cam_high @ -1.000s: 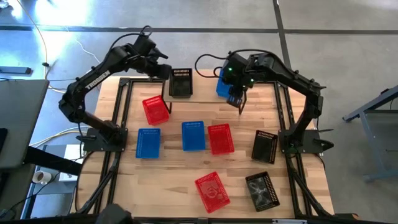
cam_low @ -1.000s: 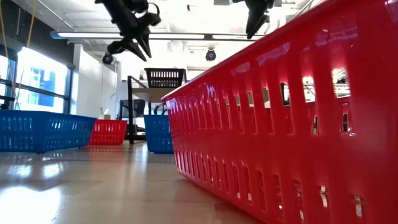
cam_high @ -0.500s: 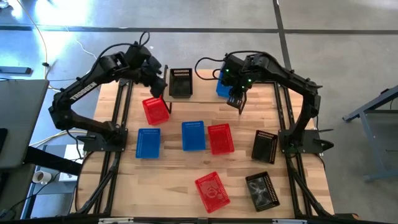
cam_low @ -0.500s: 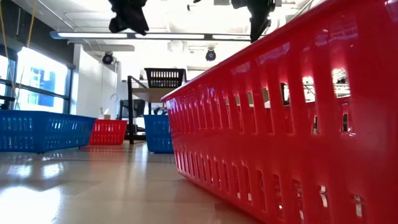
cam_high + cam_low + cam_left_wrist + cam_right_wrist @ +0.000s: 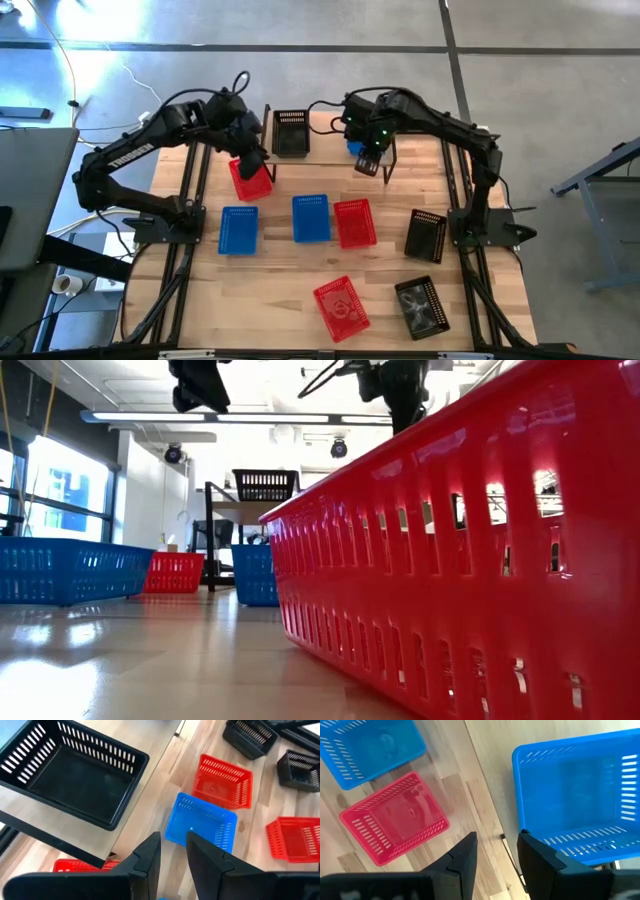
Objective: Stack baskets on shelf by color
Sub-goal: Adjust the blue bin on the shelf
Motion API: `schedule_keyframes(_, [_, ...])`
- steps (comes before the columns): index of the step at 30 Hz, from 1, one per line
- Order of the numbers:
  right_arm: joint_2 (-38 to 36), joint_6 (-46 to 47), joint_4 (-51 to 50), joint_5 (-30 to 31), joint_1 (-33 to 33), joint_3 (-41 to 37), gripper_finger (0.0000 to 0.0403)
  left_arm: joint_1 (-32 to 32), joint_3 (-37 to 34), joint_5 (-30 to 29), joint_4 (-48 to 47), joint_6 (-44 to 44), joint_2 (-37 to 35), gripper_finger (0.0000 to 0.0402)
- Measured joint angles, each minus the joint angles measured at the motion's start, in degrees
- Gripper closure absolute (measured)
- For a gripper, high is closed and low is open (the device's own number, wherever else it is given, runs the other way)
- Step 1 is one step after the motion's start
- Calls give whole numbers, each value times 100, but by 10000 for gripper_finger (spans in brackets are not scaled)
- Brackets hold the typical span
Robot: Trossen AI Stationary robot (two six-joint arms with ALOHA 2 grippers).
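Note:
The shelf (image 5: 325,140) stands at the table's far edge. On its top rest a black basket (image 5: 290,131) at the left end and a blue basket (image 5: 580,795) toward the right end. My left gripper (image 5: 252,157) hangs open in the air over the far end of a red basket (image 5: 250,178) that sits on the table just in front of the shelf. My right gripper (image 5: 367,164) hangs open above the blue basket's near rim, pointing down, with nothing between its fingers (image 5: 465,852).
On the table lie two blue baskets (image 5: 238,228) (image 5: 311,217), three red baskets (image 5: 355,222) (image 5: 341,307) and two black baskets (image 5: 426,235) (image 5: 420,307). Bare wood lies at the near left. In the low view, a red basket (image 5: 480,560) fills the right side.
My left gripper has swung from beside the shelf's left end toward the table's near edge, over the red basket, rolling as it went. My right gripper has sunk a little, over the blue basket. No basket has moved.

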Motion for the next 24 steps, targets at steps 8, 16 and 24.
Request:
schedule_keyframes(8, [137, 151, -1, 10, -173, 0, 277, -2, -113, 4, 121, 55, 0, 317])
schedule_keyframes(16, [137, 32, -4, -202, -220, 9, 277, 0, -113, 4, 150, 95, 0, 317])
schedule_keyframes(24, [132, -123, 2, 132, -338, 854, 277, 0, -113, 4, 154, 89, 0, 317])
